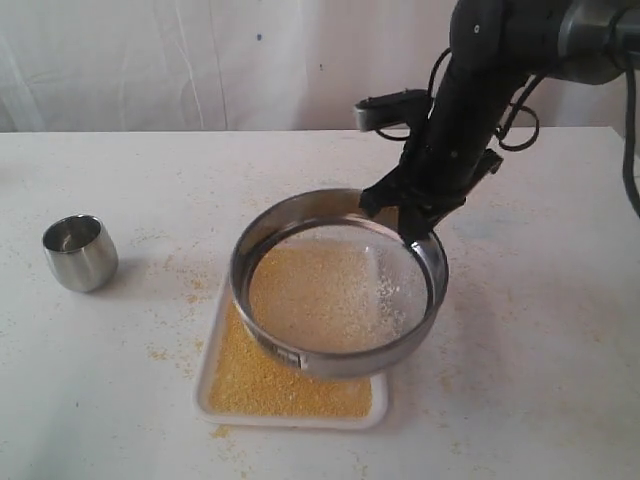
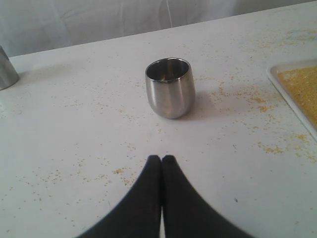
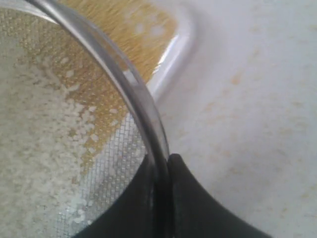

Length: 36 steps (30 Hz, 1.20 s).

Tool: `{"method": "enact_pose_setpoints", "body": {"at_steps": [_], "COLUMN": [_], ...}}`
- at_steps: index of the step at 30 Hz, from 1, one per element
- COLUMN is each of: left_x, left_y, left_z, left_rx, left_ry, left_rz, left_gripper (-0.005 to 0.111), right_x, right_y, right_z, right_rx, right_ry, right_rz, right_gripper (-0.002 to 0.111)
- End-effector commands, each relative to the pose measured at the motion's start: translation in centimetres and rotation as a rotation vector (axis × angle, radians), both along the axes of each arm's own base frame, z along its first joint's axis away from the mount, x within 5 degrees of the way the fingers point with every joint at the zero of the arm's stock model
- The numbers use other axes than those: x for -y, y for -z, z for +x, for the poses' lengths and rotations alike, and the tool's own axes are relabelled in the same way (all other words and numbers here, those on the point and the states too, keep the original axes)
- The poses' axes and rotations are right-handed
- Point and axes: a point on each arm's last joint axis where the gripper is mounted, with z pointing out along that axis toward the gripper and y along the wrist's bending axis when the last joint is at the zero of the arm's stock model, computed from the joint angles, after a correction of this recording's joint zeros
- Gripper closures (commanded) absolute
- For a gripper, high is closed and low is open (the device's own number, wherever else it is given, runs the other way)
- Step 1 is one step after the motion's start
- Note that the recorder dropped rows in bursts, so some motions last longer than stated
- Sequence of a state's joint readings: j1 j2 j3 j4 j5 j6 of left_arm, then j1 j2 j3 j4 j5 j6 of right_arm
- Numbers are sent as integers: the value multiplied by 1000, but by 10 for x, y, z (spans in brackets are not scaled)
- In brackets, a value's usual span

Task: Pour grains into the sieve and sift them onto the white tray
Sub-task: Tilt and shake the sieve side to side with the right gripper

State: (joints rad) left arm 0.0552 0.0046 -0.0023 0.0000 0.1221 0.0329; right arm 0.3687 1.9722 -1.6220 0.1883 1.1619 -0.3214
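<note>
The sieve (image 1: pixel 300 362) hangs tilted over the white tray (image 1: pixel 285 418), its rim pinched by my right gripper (image 1: pixel 412 222), which is shut on it. Pale coarse grains (image 1: pixel 345 295) lie on the mesh; fine yellow granules (image 1: pixel 260 385) cover the tray below. In the right wrist view the steel rim (image 3: pixel 126 79) runs between the gripper's (image 3: pixel 166 161) two black fingers, with whitish grains (image 3: pixel 34 139) on the mesh and the tray edge (image 3: pixel 173 59) behind. My left gripper (image 2: pixel 161 158) is shut and empty, low over the table; it does not show in the exterior view.
A small rounded steel cup (image 1: pixel 80 252) stands empty at the left of the table, also straight ahead of the left gripper as the cup (image 2: pixel 170 88). Another steel object (image 2: pixel 6 69) shows at that view's edge. Yellowish specks are strewn around the tray.
</note>
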Motion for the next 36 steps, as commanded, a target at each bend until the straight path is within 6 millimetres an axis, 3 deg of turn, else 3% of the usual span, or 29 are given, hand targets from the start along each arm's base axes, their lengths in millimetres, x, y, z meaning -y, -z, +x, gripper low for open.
{"method": "enact_pose_setpoints", "body": {"at_steps": [1, 3, 5, 8, 11, 14, 16, 20, 22, 24, 27, 28, 30, 31, 32, 34, 35, 36], "left_x": [0, 0, 0, 0, 0, 0, 0, 0, 0, 0, 0, 0, 0, 0, 0, 0, 0, 0], "left_y": [1, 1, 1, 1, 1, 1, 1, 1, 1, 1, 1, 1, 1, 1, 1, 1, 1, 1], "left_z": [0, 0, 0, 0, 0, 0, 0, 0, 0, 0, 0, 0, 0, 0, 0, 0, 0, 0], "left_rx": [2, 2, 2, 2, 2, 2, 2, 2, 2, 2, 2, 2, 2, 2, 2, 2, 2, 2], "left_ry": [-4, -4, -4, -4, -4, -4, -4, -4, -4, -4, -4, -4, -4, -4, -4, -4, -4, -4], "left_rz": [-6, -6, -6, -6, -6, -6, -6, -6, -6, -6, -6, -6, -6, -6, -6, -6, -6, -6], "left_gripper": [107, 107, 107, 107, 107, 107, 107, 107, 107, 107, 107, 107, 107, 107, 107, 107, 107, 107], "right_x": [-6, 5, 7, -16, -25, -7, -1, -21, -29, -19, 3, 6, -3, -22, -27, -21, -7, -1], "right_y": [-3, -5, -5, -4, -8, -7, -6, -7, -8, -3, 0, 0, 0, -4, -5, -2, 2, 3], "right_z": [-5, 12, 10, -13, -15, 9, 11, -15, -16, -12, 6, 6, -5, -15, -16, -13, 1, 4], "right_rx": [12, 156, 114, -86, -76, 118, 116, -97, -93, -56, 80, 76, -18, -99, -102, -69, 50, 74], "right_ry": [-98, 104, 215, -84, -188, 129, 250, -83, -168, -162, 175, 212, 58, -87, -136, -147, 8, 77], "right_rz": [30, -72, -78, 136, 242, 71, 22, 186, 282, 153, -86, -113, -38, 163, 230, 150, -29, -98], "right_gripper": [108, 108, 108, 108, 108, 108, 108, 108, 108, 108, 108, 108, 108, 108, 108, 108, 108, 108]}}
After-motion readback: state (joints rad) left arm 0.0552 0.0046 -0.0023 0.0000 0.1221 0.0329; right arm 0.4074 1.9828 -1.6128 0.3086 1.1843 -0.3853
